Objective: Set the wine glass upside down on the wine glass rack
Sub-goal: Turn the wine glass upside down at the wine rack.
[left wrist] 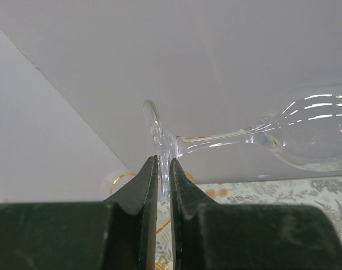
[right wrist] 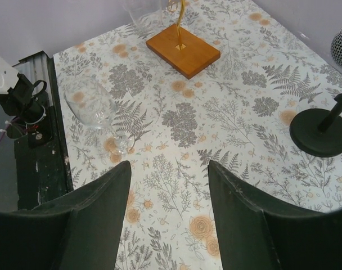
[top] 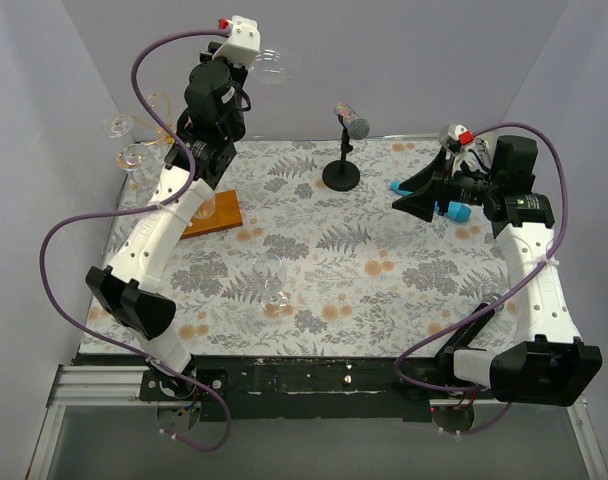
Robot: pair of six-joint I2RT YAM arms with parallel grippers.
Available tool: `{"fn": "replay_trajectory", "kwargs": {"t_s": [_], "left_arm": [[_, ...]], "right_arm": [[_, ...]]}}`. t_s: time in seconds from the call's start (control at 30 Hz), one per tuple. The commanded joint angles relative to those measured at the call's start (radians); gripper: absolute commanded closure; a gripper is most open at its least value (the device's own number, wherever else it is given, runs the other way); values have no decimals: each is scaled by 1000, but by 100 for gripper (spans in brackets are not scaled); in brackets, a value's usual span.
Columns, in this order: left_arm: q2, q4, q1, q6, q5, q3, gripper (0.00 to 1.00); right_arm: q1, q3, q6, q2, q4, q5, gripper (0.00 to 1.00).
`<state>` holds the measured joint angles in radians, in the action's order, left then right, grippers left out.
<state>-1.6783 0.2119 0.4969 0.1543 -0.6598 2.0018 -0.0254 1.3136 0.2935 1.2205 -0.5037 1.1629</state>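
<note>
Clear glass barely shows against the pale wall: the wine glass (left wrist: 306,132) lies sideways, high up, its foot pinched between the closed fingers of the left gripper (left wrist: 163,169). The wine glass rack (top: 224,213) stands near the table's left edge, mostly hidden behind that arm. The right gripper (right wrist: 168,169) hangs partly open, well apart.

You've got bright, even light w/ soft shadows; glare streaks on the wine glass (left wrist: 307,133) bowl, left jaws slightly soft-focus.
</note>
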Motion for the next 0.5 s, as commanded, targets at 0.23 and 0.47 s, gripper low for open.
{"fn": "replay_trajectory", "kwargs": {"t_s": [0.23,0.47], "left_arm": [[-50,-273,-80,-222,-64,29,100],[-72,-292,-110,-229,-47,14,100]], "right_arm": [[15,-96,59,22,42,93,36],[61,-108,111,48,1,100,36]]}}
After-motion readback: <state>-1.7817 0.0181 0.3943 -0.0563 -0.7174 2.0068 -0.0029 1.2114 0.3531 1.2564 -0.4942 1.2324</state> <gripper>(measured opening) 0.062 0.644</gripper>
